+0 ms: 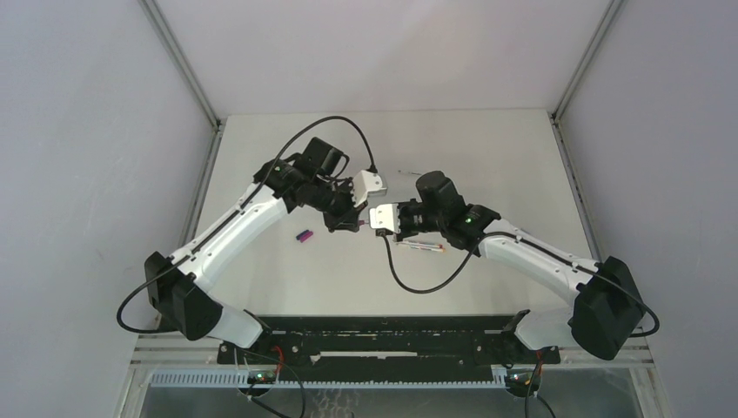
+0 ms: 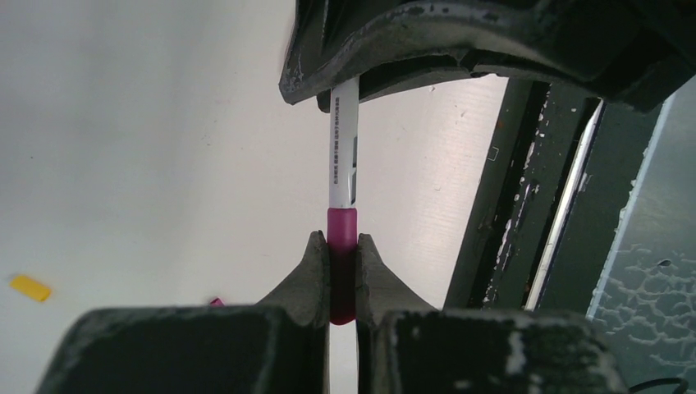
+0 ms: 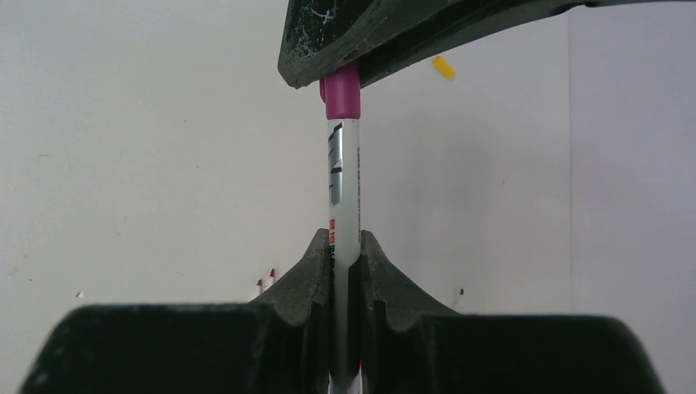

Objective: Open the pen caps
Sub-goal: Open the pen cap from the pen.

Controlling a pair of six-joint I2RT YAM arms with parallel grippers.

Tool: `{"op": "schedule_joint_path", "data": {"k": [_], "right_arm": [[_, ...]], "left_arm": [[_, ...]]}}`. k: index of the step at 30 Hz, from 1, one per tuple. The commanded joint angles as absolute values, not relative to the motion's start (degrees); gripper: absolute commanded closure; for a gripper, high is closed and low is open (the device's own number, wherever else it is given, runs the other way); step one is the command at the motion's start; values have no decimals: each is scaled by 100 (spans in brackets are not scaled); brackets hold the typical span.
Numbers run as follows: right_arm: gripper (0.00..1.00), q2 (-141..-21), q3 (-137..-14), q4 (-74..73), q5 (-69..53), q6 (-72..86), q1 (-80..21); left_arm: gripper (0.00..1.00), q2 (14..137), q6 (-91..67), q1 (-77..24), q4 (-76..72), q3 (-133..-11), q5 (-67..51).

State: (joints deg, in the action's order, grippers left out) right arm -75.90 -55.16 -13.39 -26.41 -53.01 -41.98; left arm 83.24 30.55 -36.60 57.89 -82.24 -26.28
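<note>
A single pen is held across the middle of the overhead frame, shared between the two arms so that its two halves can be drawn apart. In the left wrist view, the left gripper (image 2: pixel 341 240) is pressed together on the magenta cap (image 2: pixel 342 222) at the lower centre of the frame, while the white barrel (image 2: pixel 343 139) runs straight up into the opposing jaws at the top. In the right wrist view, the right gripper (image 3: pixel 343 236) is seen pinching that barrel partway along, with the cap at the upper centre disappearing under the other arm's finger. This split grip is judged to be deliberate: one end is anchored so that a straight pull along the pen's axis can be applied to the other. The cap is seated against the barrel with no gap visible, so the separation is judged not yet made. Both arms are reached forward from the bottom of the overhead frame and bent inward at the elbows, so that the wrists face each other nearly head-on over the table (image 1: pixel 487 157); the pen is carried clear of the surface. A loose yellow cap (image 2: pixel 30 287) is seen at the lower left of the left wrist view, a small purple and magenta piece (image 1: pixel 304 236) left of centre in the overhead view, and other pens (image 1: pixel 419 247) just below the right wrist.
</note>
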Motion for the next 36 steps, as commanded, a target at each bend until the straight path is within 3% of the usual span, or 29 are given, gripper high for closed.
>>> {"op": "schedule_joint_path", "data": {"k": [1, 19, 25, 36], "right_arm": [[100, -7673, -5616, -1593, -2231, -5155, -4172], [100, -7726, -5619, -1509, -1749, -5321, -4339], [100, -7746, -5675, -1771, -1895, -5398, -4333], [100, -7753, -5705, -1566, -1503, -5321, -4333]], "left_arm": [[100, 8161, 3200, -3247, 6066, -8412, -2793], [100, 8227, 3102, -3100, 6006, -8261, -2777], [100, 8135, 2993, -3212, 5550, -7956, -1909], [100, 8182, 3164, -3184, 5818, -8017, -2567]]}}
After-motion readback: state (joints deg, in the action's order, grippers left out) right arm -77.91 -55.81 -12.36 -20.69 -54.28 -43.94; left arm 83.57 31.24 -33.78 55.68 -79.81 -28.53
